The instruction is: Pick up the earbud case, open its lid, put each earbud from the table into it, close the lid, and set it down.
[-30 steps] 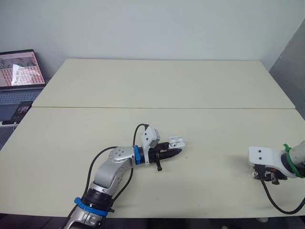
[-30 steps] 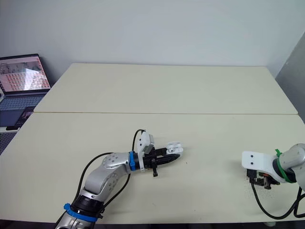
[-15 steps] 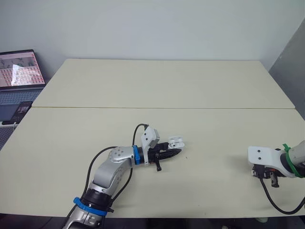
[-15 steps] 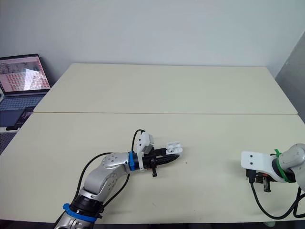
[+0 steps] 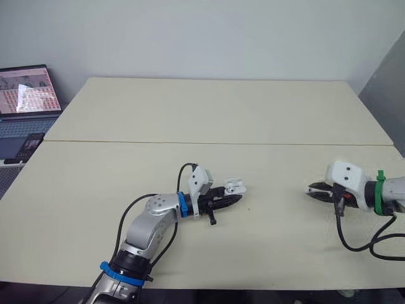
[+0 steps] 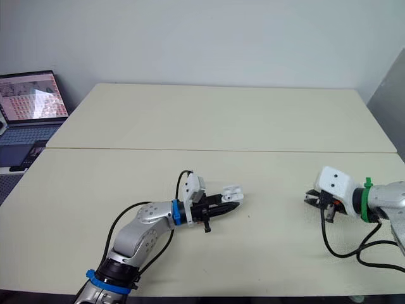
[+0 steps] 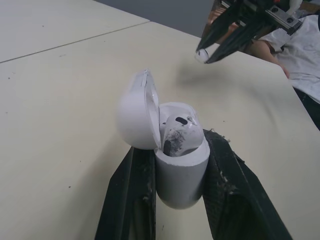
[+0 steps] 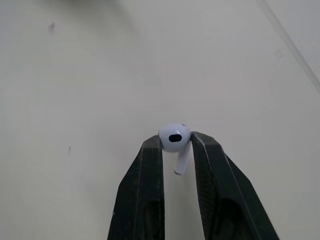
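My left gripper (image 5: 232, 198) is shut on the white earbud case (image 7: 177, 165) just above the table's middle. The case lid (image 7: 136, 117) stands open, and one earbud (image 7: 178, 131) sits inside. My right gripper (image 8: 176, 142) is shut on the second white earbud (image 8: 175, 138), with its stem hanging between the fingertips. In the head views that right gripper (image 5: 311, 189) hovers over the table to the right of the case (image 5: 235, 187), pointing toward it. The left wrist view also shows the right gripper (image 7: 206, 56) holding the earbud beyond the case.
An open laptop (image 5: 26, 95) stands on a side surface at the far left, with a dark phone (image 5: 26, 147) in front of it. A seam (image 5: 215, 143) runs across the cream table. A person's arm in a white sleeve (image 7: 295, 40) lies past the table's right edge.
My right gripper has lifted off the table at the near right, swung up and left toward the case, and now carries the earbud. The left arm has stayed put.
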Tool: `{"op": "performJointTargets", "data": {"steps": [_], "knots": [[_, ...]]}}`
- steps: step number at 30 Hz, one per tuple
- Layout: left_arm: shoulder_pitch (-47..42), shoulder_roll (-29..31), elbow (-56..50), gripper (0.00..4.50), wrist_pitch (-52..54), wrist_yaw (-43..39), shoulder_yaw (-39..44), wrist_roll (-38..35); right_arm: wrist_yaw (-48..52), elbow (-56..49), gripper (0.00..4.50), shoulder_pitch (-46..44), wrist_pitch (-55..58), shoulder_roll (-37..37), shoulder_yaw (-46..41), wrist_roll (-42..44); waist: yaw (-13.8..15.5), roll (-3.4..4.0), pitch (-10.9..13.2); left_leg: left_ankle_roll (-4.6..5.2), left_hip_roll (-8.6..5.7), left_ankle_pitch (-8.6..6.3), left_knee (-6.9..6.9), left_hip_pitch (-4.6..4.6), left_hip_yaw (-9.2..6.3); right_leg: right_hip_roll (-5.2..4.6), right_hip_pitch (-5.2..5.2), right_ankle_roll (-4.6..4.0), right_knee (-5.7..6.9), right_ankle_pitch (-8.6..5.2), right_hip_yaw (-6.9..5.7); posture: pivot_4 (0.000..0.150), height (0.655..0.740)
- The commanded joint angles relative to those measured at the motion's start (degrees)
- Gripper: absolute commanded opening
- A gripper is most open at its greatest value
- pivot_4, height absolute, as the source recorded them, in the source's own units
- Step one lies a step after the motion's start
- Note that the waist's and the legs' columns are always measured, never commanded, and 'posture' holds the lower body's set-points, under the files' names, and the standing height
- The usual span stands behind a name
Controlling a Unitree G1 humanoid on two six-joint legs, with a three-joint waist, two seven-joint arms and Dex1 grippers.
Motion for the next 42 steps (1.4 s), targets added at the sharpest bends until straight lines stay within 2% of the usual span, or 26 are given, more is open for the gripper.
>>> {"op": "performJointTargets", "data": {"steps": [1,10,15,24,41,42], "knots": [[-2.0,-2.5,-0.7,0.81,-1.2,2.8,1.7,-0.6,-5.5,-3.0,0.44,-2.4,-1.5,7.2,-3.7,6.1,-0.1,0.00,0.0,0.00,0.01,0.00,0.00,0.00,0.00,0.01,0.01,0.00,0.02,0.00,0.00,0.150,0.7400],[-2.0,-4.7,-2.9,0.81,-2.0,5.6,1.6,-0.1,-21.7,-9.9,0.44,-2.9,-1.5,28.9,-1.7,13.2,-0.1,0.05,0.0,-0.02,0.01,0.01,0.00,-0.07,-0.05,0.00,-0.11,0.00,0.09,0.00,0.03,0.150,0.7400],[-3.0,-6.0,-2.2,0.81,-3.2,8.1,2.5,0.5,-24.5,-11.7,0.44,-2.7,-2.5,32.7,3.7,12.3,-0.2,0.06,0.0,-0.03,-0.01,0.02,0.00,-0.07,-0.03,-0.01,-0.11,0.00,0.06,0.00,-0.01,0.150,0.7400],[-0.9,-7.4,-4.8,0.81,-4.1,11.5,2.6,0.6,-25.6,-10.7,0.44,-1.6,-7.3,35.0,11.2,9.1,-0.4,0.07,0.0,-0.03,-0.01,0.01,-0.01,-0.07,-0.04,0.00,-0.14,0.00,0.07,0.00,-0.02,0.150,0.7400],[0.2,-7.0,-7.6,0.81,-2.4,11.9,2.3,-0.7,-24.8,-5.2,0.44,-0.7,-10.7,32.0,11.9,6.2,-0.9,0.07,0.0,-0.02,-0.01,0.01,-0.02,-0.06,-0.05,0.00,-0.13,0.00,0.06,0.00,-0.02,0.150,0.7400],[0.3,-6.9,-7.7,0.81,-2.3,11.9,2.3,-0.7,-24.6,-5.3,0.79,-0.7,-10.1,31.5,12.0,6.2,-0.9,0.07,0.0,-0.02,-0.01,0.01,-0.02,-0.07,-0.04,0.00,-0.13,0.00,0.06,0.00,-0.02,0.150,0.7400]]}}
